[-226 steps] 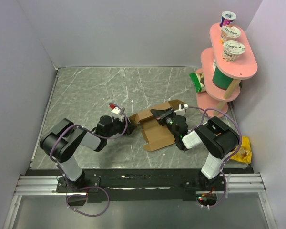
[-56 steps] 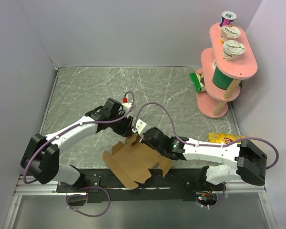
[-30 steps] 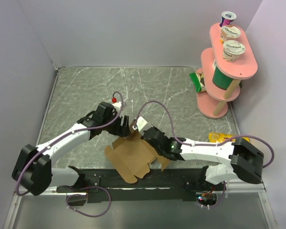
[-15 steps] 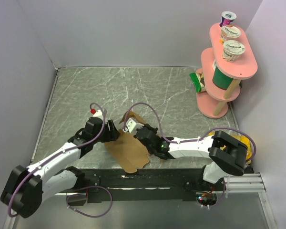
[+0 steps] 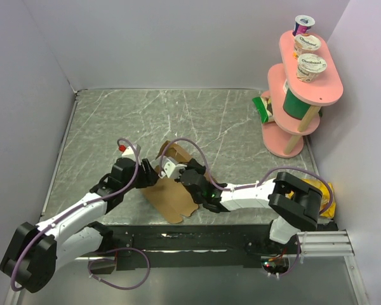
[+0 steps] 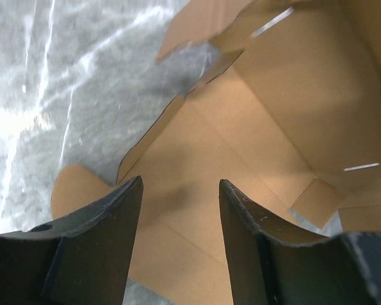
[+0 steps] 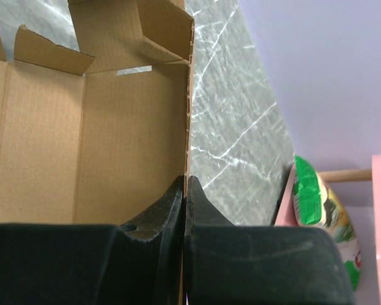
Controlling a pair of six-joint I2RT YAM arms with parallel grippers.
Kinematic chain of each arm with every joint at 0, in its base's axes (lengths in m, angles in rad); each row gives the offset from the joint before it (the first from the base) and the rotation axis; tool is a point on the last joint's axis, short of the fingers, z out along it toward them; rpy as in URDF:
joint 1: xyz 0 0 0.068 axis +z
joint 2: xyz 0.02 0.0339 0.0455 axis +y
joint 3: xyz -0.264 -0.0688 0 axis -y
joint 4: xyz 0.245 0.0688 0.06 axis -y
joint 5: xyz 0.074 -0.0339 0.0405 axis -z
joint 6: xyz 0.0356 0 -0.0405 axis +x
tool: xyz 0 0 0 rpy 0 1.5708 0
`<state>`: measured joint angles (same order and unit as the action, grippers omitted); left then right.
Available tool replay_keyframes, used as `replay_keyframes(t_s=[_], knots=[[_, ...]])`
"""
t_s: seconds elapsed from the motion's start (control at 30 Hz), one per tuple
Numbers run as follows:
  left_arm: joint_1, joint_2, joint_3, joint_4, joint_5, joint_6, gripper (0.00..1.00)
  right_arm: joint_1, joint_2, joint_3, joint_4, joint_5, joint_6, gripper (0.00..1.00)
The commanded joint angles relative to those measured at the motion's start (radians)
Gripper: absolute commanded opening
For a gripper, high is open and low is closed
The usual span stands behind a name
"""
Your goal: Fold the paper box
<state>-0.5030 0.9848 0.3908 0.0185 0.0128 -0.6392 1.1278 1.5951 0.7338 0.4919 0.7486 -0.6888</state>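
**A:** Looking from above, where does the paper box (image 5: 173,196) lie?

**B:** Toward six o'clock on the grey marbled surface (image 5: 178,114), close to the near edge. It is partly opened, with flaps raised on its twelve o'clock side.

**A:** And the right hand (image 7: 185,182)?

**B:** Pinched together on the upright edge of one cardboard wall. Its wrist view shows both fingers (image 7: 159,216) pressed against that edge.

**A:** The left hand (image 6: 179,185)?

**B:** Fingers apart, over the box's inner panel, on the box's nine o'clock side. I cannot tell whether they touch the cardboard.

**A:** Anything else around?

**B:** A pink three-tier stand (image 5: 330,89) at two o'clock carries Chobani yogurt cups (image 5: 311,67). A green packet (image 5: 262,108) lies at its foot, and a yellow packet (image 5: 326,196) lies at four o'clock beside the right arm.
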Motion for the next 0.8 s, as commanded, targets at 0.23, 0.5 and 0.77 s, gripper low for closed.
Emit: replay_keyframes(t_s=[0.23,0.5,0.77], knots=[[0.072,-0.002,0.108,0.153,-0.01,0.133,0.58,-0.031,0.023,-0.054,0.22,-0.061,-0.158,0.0],[0.116,0.147,0.177,0.267,0.075,0.196,0.6,-0.033,0.092,-0.05,0.313,-0.049,-0.247,0.0],[0.116,0.265,0.172,0.397,0.177,0.26,0.6,-0.033,0.08,-0.042,0.271,-0.075,-0.235,0.0]])
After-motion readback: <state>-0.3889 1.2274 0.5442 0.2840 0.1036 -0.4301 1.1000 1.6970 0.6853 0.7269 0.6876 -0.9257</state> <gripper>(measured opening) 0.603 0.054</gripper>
